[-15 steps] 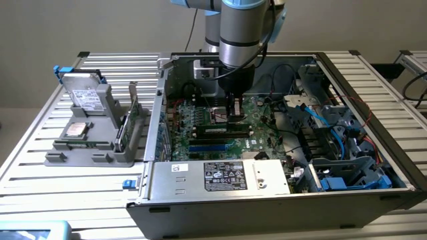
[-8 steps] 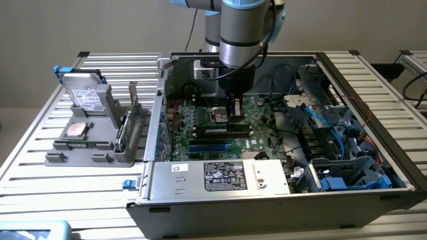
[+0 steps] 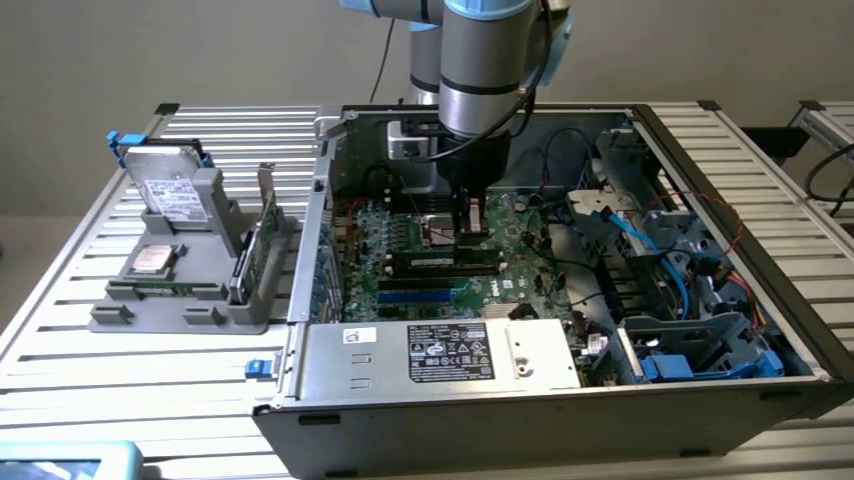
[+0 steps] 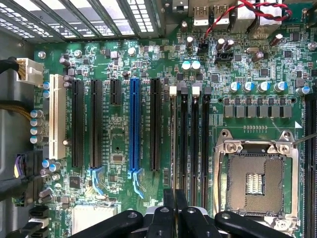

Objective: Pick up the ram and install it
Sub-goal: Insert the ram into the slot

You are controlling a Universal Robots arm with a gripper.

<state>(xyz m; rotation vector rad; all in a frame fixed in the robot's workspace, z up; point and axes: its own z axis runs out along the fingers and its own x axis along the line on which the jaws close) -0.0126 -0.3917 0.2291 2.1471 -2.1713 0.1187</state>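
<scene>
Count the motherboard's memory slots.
4 memory slots in one row: first, second, third, fourth, between a black expansion slot and the CPU socket; the gripper hides one end.

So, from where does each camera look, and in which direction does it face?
Exterior view: off the arm, above the open computer case, looking down into it; the arm and gripper reach in.
Wrist view: on the wrist, facing straight onto the motherboard and its blue slot; the shut gripper shows at the picture's edge.
Shared: the motherboard, the blue slot and the gripper.
</scene>
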